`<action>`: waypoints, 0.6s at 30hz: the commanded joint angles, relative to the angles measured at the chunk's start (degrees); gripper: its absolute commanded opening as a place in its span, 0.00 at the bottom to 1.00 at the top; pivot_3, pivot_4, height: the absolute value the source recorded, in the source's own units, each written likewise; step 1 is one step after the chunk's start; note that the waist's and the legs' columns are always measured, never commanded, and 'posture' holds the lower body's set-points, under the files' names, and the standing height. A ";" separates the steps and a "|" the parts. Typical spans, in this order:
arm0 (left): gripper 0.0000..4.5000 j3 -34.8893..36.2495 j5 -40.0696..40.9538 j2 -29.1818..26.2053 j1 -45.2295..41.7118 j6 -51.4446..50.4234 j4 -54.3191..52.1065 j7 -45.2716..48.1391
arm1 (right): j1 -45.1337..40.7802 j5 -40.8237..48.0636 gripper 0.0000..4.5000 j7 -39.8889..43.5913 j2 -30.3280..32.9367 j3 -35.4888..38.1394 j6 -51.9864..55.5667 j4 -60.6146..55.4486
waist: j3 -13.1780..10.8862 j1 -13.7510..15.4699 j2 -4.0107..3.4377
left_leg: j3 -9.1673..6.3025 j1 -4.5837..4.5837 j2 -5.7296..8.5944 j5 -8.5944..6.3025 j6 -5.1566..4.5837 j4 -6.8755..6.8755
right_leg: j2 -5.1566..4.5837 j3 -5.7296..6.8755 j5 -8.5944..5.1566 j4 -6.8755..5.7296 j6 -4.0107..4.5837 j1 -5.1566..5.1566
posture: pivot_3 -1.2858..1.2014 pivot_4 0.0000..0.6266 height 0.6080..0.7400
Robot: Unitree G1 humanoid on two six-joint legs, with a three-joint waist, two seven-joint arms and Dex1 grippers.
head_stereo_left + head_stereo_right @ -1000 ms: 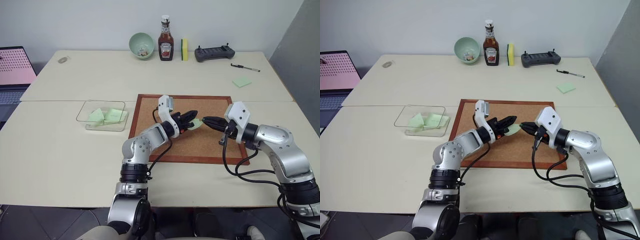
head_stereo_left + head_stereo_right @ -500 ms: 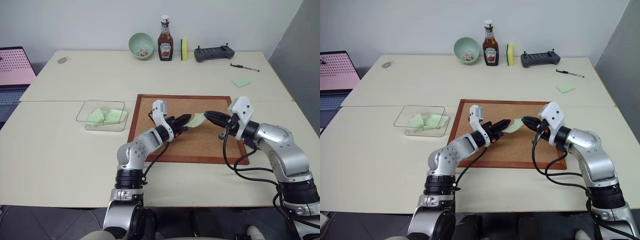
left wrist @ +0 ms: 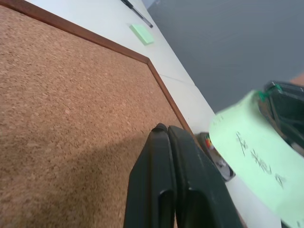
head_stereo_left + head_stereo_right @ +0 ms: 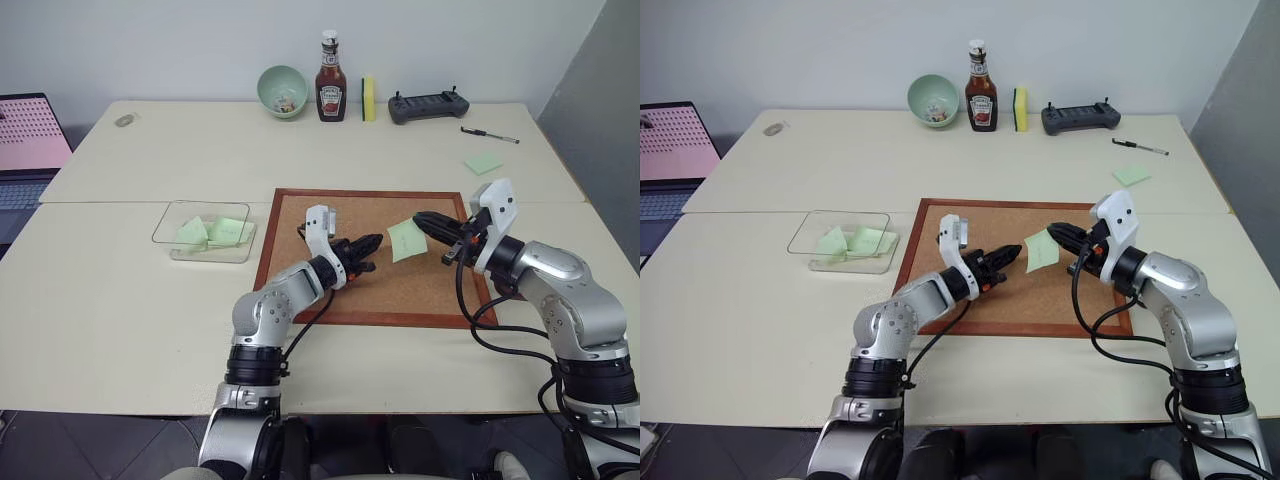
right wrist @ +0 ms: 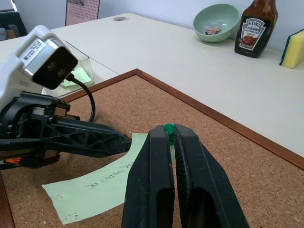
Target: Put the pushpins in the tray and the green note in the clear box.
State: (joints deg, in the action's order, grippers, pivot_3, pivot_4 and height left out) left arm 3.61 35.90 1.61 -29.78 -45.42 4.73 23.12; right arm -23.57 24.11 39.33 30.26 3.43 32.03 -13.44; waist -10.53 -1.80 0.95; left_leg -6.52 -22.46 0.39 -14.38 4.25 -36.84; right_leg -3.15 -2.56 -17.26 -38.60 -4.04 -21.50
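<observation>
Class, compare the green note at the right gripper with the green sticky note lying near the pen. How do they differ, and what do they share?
1. The green note hangs tilted above the corkboard, at the pushpin pinched by the right gripper; the sticky note lies flat on the table by the pen.
2. The green note is oblong with handwriting; the sticky note looks squarer.
Both are pale green paper.

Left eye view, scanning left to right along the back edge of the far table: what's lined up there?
Small grey object → pale green bowl → ketchup bottle → yellow sponge → black handheld controller → pen.
</observation>
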 commanded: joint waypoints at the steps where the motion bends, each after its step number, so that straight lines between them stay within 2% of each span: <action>1: 0.23 0.50 0.92 -1.73 0.71 1.72 -3.02 2.73 | -1.24 0.65 0.00 0.03 0.44 1.01 -1.06 -2.48 | 0.00 -0.01 0.00 | 0.00 0.00 0.00 0.00 0.00 0.00 | 0.00 -0.01 0.00 0.00 0.00 0.00 | 0.52 0.24 1.00; 9: 0.56 3.72 5.69 -3.40 2.57 -0.51 -5.18 4.18 | -1.27 -0.23 0.00 0.98 0.96 0.32 -2.26 -2.04 | 0.00 0.00 0.00 | 0.00 0.00 0.00 0.00 0.00 0.00 | 0.00 0.00 0.00 -0.01 0.00 0.00 | 0.52 0.24 1.00; 14: 0.77 4.94 11.08 -1.42 2.11 -4.85 -6.07 3.53 | -1.20 -0.05 0.00 1.24 1.05 0.01 -2.21 -2.46 | 0.00 0.01 0.00 | -0.01 -0.01 0.00 0.00 0.00 -0.01 | -0.01 0.00 0.00 -0.01 0.00 0.00 | 0.52 0.24 1.00; 17: 0.88 4.88 14.75 -0.05 1.25 -8.00 -5.69 4.55 | -1.20 0.77 0.00 1.33 0.89 -0.19 -1.29 -3.52 | 0.00 0.03 0.00 | -0.01 -0.01 0.00 0.00 0.00 -0.02 | -0.01 0.00 0.00 -0.01 0.00 0.01 | 0.52 0.24 1.00; 18: 0.88 4.58 15.56 0.39 0.85 -8.70 -5.44 4.81 | -1.23 1.11 0.00 1.32 0.79 -0.28 -0.88 -3.96 | 0.00 0.03 0.00 | -0.01 -0.01 0.00 0.00 0.00 -0.02 | -0.01 0.00 0.00 -0.01 0.00 0.01 | 0.52 0.24 1.00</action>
State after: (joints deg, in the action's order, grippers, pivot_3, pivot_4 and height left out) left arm 8.48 48.21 1.02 -27.66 -52.22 0.48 26.94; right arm -23.64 23.89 40.14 30.71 3.04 30.89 -13.81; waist -10.53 -1.77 0.96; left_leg -6.53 -22.47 0.40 -14.38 4.25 -36.85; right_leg -3.16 -2.56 -17.26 -38.60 -4.04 -21.50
